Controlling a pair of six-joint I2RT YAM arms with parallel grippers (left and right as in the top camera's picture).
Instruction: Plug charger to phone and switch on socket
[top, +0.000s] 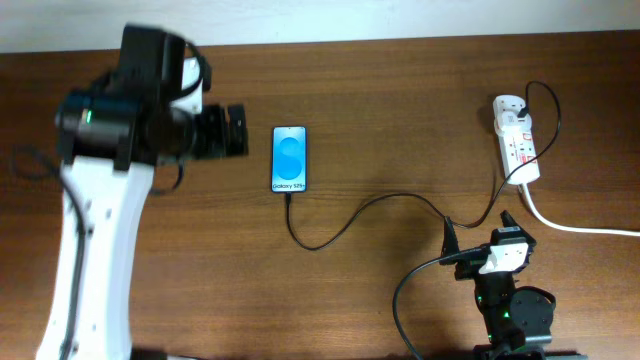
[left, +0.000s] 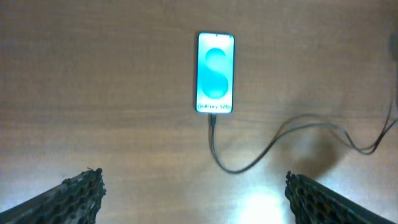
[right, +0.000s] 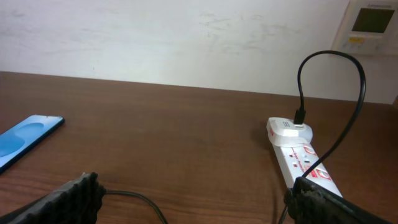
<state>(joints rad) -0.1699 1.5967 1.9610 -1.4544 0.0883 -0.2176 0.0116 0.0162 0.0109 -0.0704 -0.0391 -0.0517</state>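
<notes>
The charger (top: 395, 197) appears seated in phone (top: 289, 158) and power strip (top: 518, 148); switch-on remains. The left fingers (left: 78, 193) and right fingers (right: 74, 196) stand spread, empty.

The overhead camera looks straight down on the whole brown wooden worktop (top: 400, 100). My left wrist camera faces down from well above the slim blue-screened phone (left: 215, 73). My right wrist camera sits low and near, facing the far wall (right: 155, 31); it shares that phone and the white power strip (right: 300, 157) with overhead.
</notes>
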